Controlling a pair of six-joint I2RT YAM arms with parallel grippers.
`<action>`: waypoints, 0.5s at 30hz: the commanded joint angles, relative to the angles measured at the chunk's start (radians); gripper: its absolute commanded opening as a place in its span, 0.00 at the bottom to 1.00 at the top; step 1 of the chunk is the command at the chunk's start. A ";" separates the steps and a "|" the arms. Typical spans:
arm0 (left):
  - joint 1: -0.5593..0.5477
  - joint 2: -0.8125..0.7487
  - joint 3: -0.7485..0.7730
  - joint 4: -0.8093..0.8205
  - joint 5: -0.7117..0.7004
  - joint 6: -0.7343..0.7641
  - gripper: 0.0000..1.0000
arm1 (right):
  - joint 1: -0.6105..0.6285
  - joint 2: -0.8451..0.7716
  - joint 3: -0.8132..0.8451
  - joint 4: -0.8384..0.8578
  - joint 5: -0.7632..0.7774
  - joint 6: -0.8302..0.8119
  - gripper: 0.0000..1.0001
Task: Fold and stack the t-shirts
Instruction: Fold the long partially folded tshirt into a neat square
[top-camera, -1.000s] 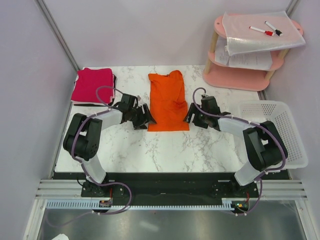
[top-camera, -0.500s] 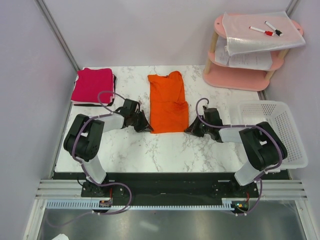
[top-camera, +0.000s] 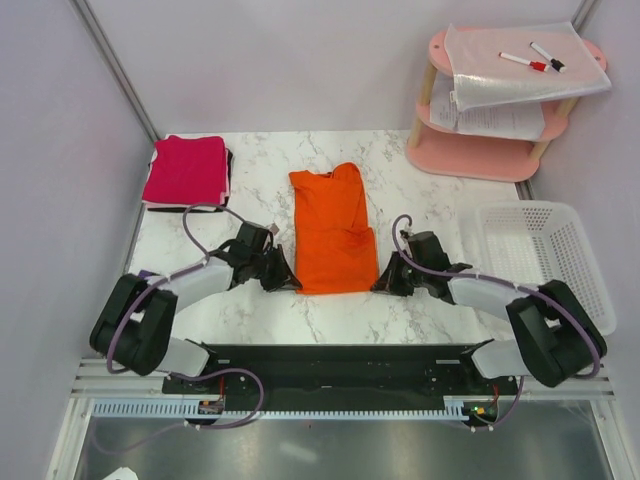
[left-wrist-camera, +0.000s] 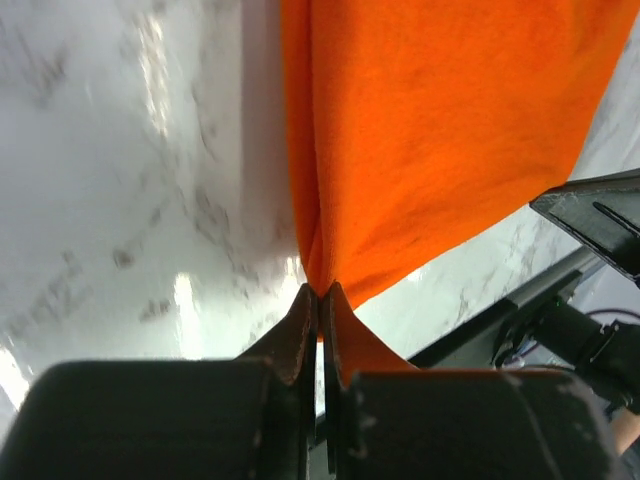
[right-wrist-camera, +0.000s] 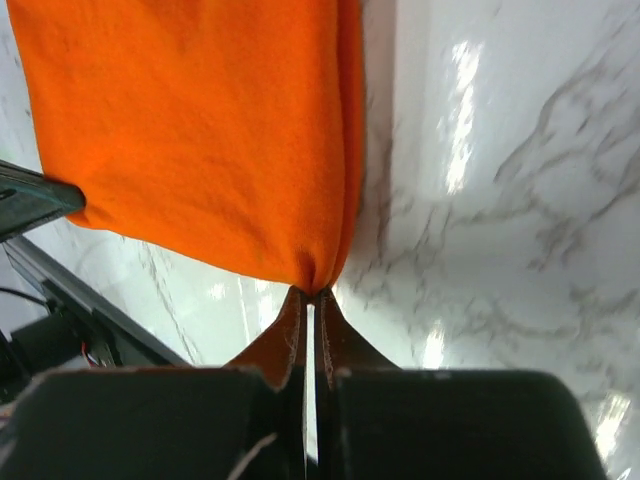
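Pinching the near left corner of the orange t-shirt (left-wrist-camera: 440, 130), the left gripper (left-wrist-camera: 320, 297) has its two fingers pressed together, and the cloth puckers into a small peak where the tips meet. The right gripper (right-wrist-camera: 310, 296) does the same at the near right corner: its fingers are clamped tight on the hem, with the fabric gathered to a point between them. Both grippers sit low over the marble table (top-camera: 430, 200), facing each other across the shirt's near edge, their arms stretched forward from the bases.

Between them the orange t-shirt lies flat as a long narrow strip, sleeves folded in, collar end toward the far side and hem end toward the arms. It sits about mid-table, slightly tilted, and its near edge lies well back from the table's front edge.

Farther out, a folded magenta t-shirt (top-camera: 185, 168) rests in the far left corner on top of something dark, of which only an edge shows. A white basket (top-camera: 590, 265) stands at the table's right side, well apart from the orange shirt. Beyond it, at the far right corner, a pink shelf (top-camera: 480, 160) carries papers, and two markers (top-camera: 535, 58) lie on its top tier.
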 joint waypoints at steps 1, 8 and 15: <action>-0.035 -0.168 -0.038 -0.107 -0.023 -0.054 0.02 | 0.078 -0.157 -0.026 -0.159 -0.032 -0.030 0.00; -0.038 -0.311 0.120 -0.290 -0.097 -0.025 0.02 | 0.118 -0.348 0.120 -0.282 0.101 -0.069 0.00; -0.029 -0.207 0.339 -0.333 -0.149 0.015 0.02 | 0.116 -0.240 0.350 -0.294 0.321 -0.209 0.00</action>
